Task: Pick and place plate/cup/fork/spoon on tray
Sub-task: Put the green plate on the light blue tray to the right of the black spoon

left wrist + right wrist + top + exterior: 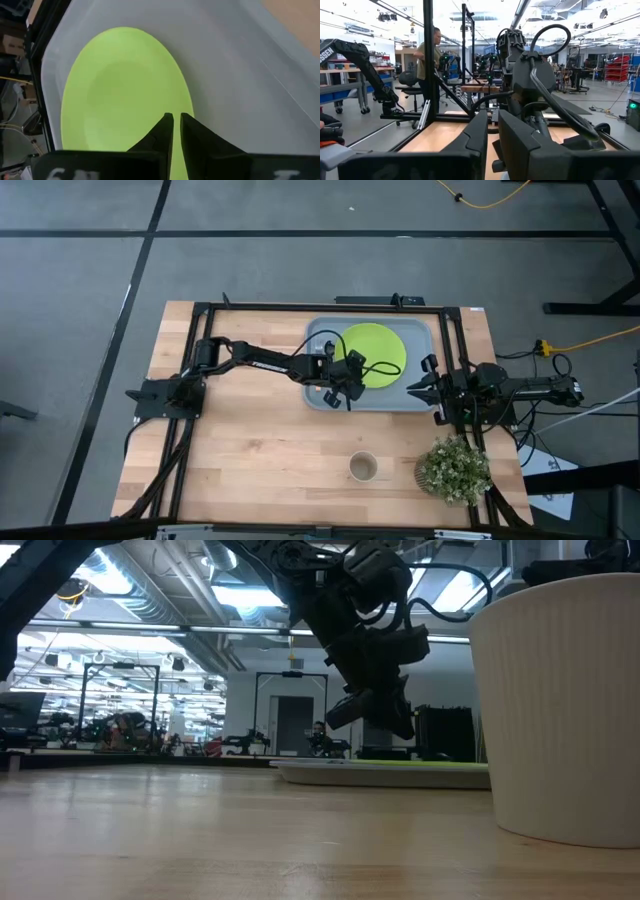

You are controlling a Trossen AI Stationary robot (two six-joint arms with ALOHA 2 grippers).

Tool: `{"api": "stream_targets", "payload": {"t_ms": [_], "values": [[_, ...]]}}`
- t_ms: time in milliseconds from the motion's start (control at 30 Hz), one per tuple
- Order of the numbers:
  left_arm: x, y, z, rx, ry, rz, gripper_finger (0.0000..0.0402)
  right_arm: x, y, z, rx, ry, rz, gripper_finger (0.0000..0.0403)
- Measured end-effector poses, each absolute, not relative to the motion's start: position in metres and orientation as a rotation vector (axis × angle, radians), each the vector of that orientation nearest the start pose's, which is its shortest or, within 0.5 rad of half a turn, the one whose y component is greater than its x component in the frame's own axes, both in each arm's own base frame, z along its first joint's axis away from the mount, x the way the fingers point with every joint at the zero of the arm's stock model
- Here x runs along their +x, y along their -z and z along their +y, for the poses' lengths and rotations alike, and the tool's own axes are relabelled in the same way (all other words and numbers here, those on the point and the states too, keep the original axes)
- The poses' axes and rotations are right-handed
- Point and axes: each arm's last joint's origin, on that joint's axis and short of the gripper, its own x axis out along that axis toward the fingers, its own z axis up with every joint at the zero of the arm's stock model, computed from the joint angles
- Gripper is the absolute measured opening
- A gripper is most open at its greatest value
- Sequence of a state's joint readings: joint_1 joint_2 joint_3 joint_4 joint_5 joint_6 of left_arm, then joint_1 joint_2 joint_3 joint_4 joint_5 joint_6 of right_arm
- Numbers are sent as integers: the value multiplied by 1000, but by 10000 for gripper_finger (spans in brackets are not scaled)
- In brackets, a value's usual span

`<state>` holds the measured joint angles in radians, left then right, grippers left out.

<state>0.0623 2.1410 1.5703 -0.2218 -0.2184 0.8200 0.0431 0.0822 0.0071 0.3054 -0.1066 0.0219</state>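
Left gripper point(347, 386) over the tray, fingers nearly together and empty

We see the left fingers point(165, 135) with only a thin slit between them, gripping nothing, hanging above the lime-green plate point(375, 352); the plate lies in the grey-blue tray point(420, 330); something orange shows under the gripper in the high view, too hidden for us to name; the tan cup point(363, 468) stands on the wooden table point(250, 450), well apart from the tray, near the potted plant point(454, 469); the right gripper point(414, 387) waits beside the tray's right end, its fingers point(475, 135) a narrow gap apart, holding nothing; the left arm bears the word "TROSSEN".
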Motion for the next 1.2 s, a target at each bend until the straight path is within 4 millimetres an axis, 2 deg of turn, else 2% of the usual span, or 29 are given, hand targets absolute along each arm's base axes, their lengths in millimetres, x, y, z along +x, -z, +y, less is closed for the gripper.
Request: {"api": "stream_targets", "payload": {"t_ms": [200,433,567,833,1033,1200], "values": [[467,-175,34,826,64,862,29,99,-189,7,14,-152,-228,51],[468,-176,27,667,-10,840,28,100,-188,7,14,-151,-226,51],[475,-184,27,655,-77,746,28,100,-188,7,14,-152,-226,51],[478,-196,78,386,-225,582,27,100,-188,7,41,-154,-224,51],[475,-189,116,116,-327,528,27,100,-188,7,39,-154,-223,51],[478,-180,116,-12,-324,500,27,100,-187,7,38,-154,-207,51]]}}
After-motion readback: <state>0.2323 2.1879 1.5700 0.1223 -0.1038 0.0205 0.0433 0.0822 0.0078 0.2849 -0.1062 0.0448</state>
